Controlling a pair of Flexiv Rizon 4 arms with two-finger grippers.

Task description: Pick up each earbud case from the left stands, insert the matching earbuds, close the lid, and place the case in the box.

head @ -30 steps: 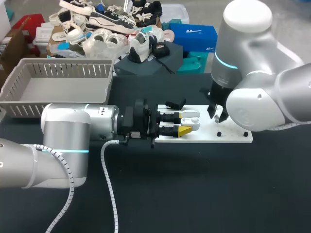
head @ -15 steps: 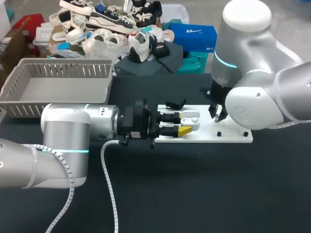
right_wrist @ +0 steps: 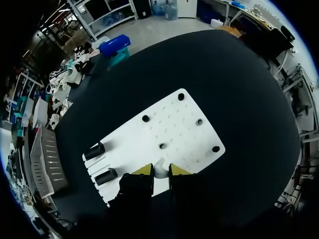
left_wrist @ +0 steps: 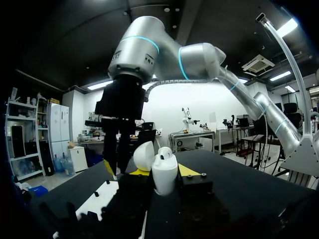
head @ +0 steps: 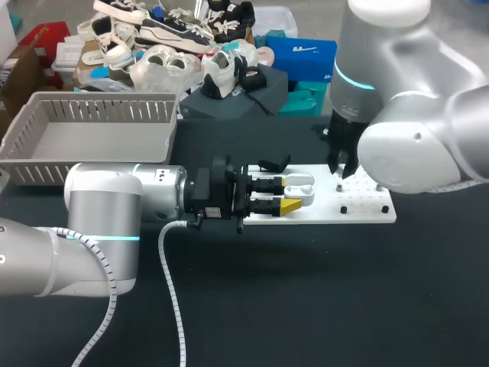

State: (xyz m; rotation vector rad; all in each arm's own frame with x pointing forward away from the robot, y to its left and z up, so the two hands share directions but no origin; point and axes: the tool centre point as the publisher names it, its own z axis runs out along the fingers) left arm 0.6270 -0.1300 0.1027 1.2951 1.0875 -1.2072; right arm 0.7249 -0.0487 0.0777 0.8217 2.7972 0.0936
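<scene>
White case, one, lid open, gripped by left fingers; right fingers pinch one earbud

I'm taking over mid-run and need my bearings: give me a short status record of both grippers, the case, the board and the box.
left gripper: shut on the earbud case, holding it over the white board
earbud case: white, upright, lid tipped open
right gripper: pointing down over the board, shut on a small white earbud
white board: flat on the black table, under both grippers
box: grey, at the table's far left, no case visible inside
</scene>
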